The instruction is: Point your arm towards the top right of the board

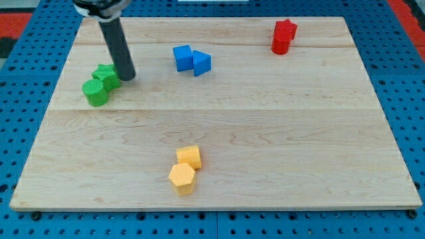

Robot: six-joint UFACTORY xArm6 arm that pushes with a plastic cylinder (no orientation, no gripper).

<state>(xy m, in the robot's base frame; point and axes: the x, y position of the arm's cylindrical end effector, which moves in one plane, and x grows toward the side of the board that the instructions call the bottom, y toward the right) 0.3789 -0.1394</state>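
Note:
My tip (127, 77) rests on the wooden board (265, 133) at the view's upper left, just right of a green star-shaped block (106, 76), with a green cylinder (95, 93) below-left of it. Two blue blocks, a cube (182, 57) and a triangular one (202, 63), touch each other right of the tip. Two red blocks, a star shape (285, 29) and a cylinder (280, 44), sit near the board's top right. A yellow cube (190, 157) and a yellow hexagonal block (181, 178) sit at the bottom centre.
The board lies on a blue perforated table (26, 79). The dark rod (114, 40) slants up to the view's top left.

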